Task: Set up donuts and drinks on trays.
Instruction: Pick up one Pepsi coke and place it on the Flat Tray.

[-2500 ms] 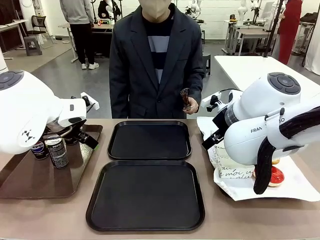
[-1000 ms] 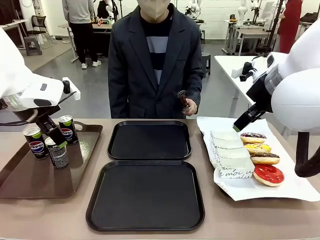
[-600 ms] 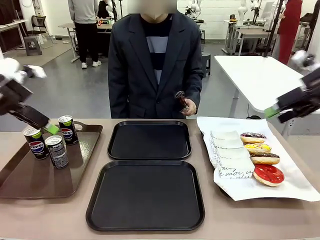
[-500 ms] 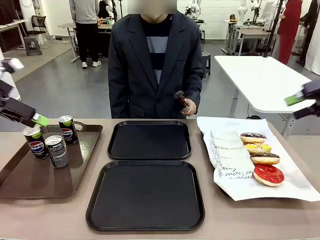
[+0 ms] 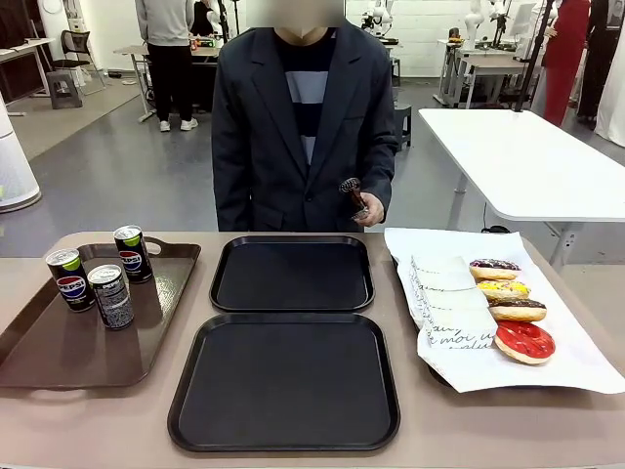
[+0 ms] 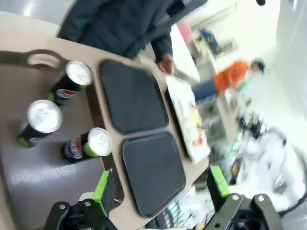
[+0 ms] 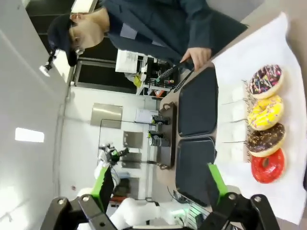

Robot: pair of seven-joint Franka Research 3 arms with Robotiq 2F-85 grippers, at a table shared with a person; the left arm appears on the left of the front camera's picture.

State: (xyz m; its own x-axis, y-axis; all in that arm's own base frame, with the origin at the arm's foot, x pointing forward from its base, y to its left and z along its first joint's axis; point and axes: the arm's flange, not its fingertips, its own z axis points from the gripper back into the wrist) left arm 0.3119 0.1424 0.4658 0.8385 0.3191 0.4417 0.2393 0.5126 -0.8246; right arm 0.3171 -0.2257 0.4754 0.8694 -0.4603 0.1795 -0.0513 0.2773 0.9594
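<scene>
Empty, left gripper [image 6: 160,184] and right gripper [image 7: 159,184] gape wide. The drinks [image 6: 44,116] look rigid, slick (grip mid-body); donuts [image 7: 267,103] soft, so pinch sides gently.

You have a brown handled tray [image 5: 59,363] at the left of the tan tabletop [image 5: 488,435] and a white paper sheet [image 5: 578,363] spread at its right. Across it stands a person [image 5: 293,127] in a dark blazer, holding a small dark utensil [image 5: 354,192], possibly tongs. A white table [image 5: 518,156] sits behind, right.

brown tray [image 5: 88,354] cut by left edge, print on grey can [image 5: 111,297] unreadable
</scene>
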